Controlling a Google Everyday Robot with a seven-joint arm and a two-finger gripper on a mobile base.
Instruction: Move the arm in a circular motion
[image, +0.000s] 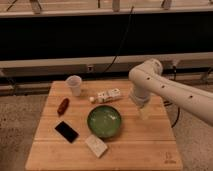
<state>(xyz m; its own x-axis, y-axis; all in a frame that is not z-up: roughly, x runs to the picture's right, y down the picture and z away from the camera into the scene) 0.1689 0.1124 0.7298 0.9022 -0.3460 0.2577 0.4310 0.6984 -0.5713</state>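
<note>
**Arm position.** Enters from the right edge as 1 large white arm (170, 90), elbow joint raised above the rear right part of the wooden table (135, 152). Bends down at that joint into a short vertical wrist section. Stands clear of every tabletop item, which suits a task that calls for motion only and no contact.

**Gripper.** Hangs as a pale gripper (144, 113) at the lower end of the wrist, just right of the green bowl (104, 121) and over bare wood. Carries nothing visible. Cannot tell whether spread or pressed together. Needs no grasp for a circular sweep, so probably held idle.

**Tabletop items.** Lie left of the gripper, apart from one another:
- 1 white cup (74, 85), upright, rear left.
- 1 small white carton (109, 95), on its side behind the bowl.
- 1 reddish-brown oblong item (63, 105), left side.
- 1 flat black rectangle (66, 131), likely a phone, front left.
- 1 white block (96, 146), in front of the bowl.

**Judgement.** Looks to be mid-sweep or about to begin. Risks brushing the bowl rim or the carton if the circle runs wide to the left at low height; requires a path kept over the bare right side.
</note>
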